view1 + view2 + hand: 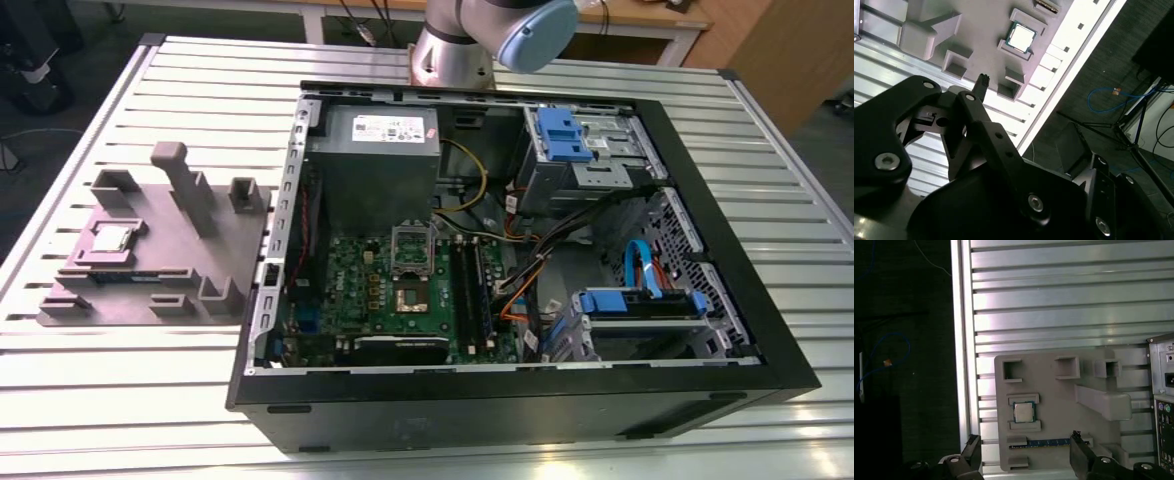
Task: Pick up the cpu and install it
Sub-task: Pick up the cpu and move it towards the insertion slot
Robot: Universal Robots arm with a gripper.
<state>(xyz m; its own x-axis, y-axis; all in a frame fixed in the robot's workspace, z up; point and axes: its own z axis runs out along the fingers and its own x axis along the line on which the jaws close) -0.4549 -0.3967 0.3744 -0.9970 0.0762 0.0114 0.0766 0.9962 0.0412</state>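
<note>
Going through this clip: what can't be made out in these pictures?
- Exterior view: the arm is cut off by the top edge.
- Exterior view: the socket is too small to judge its pins.
- First wrist view: the bottom edge cuts off the fingers; the cpu lies on its underside.

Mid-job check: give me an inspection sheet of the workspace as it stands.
Surface: slatted metal table, bearing a grey fixture tray and an open computer case.
Job's things: cpu lies flat in a tray pocket, untouched; motherboard sits in the case.
Clutter: memory stick in the tray beside the cpu.
Grippers: gripper open, holding nothing, above the tray near the cpu.
Cables: blue lead and bundled wires inside the case.
Surroundings: blue cable on the dark floor beside the table.
</note>
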